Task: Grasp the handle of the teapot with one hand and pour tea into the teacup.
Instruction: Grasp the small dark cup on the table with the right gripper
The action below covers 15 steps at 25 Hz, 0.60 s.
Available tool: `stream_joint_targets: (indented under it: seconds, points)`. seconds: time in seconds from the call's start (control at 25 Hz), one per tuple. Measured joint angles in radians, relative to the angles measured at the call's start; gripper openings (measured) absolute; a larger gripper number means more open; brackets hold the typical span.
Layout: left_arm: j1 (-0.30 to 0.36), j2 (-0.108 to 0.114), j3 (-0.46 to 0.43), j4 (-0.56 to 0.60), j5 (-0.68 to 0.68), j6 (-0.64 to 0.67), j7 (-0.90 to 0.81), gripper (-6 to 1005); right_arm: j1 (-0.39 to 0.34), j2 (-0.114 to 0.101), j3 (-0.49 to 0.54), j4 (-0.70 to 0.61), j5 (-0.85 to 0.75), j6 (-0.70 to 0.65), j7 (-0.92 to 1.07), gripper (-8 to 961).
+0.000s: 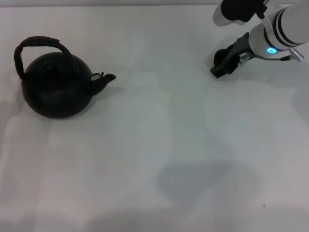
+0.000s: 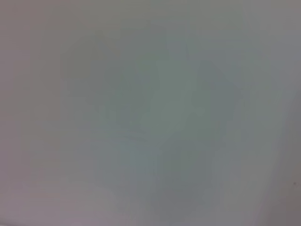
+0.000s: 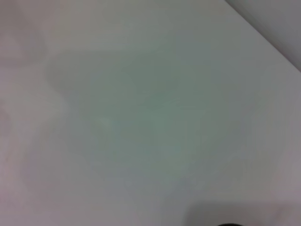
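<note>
The teapot [image 1: 57, 87] is seen standing upright on the white bench [image 1: 159, 145] at the robot's left, w/ its stubby spout pointed toward the bench's middle. The handle [image 1: 38, 46] is arched over the lid, tilted a bit to the far-left side; nothing is touching it. A dark round cup can be made out at the right hand's fingers.

The right hand [image 1: 223, 65] is found at the far right of the bench, well apart from the teapot, on the end of the white right arm [image 1: 285, 26] w/ a lit blue ring. It is angled down toward the bench surface, dark and compact. Nothing is held by it but the cup is seen at its fingers; how far the fingers are spread can't be told from the head view.

Left & right wrist views: only bare, blurred bench surface is shown; a dark edge is seen at one border of the right wrist view. The left hand is not in view.
</note>
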Motion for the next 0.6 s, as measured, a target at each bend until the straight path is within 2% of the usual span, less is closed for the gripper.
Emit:
stream_joint_targets:
  seconds: [0.4, 0.6]
  points:
    - [0.001, 0.000, 0.000, 0.000, 0.004, 0.000, 0.000, 833, -0.003, 0.000, -0.001, -0.006, -0.017, 0.008, 0.005, 810]
    - [0.001, 0.000, 0.000, 0.000, 0.004, 0.000, -0.001, 832, -0.003, -0.001, 0.001, -0.032, -0.042, 0.048, 0.006, 770]
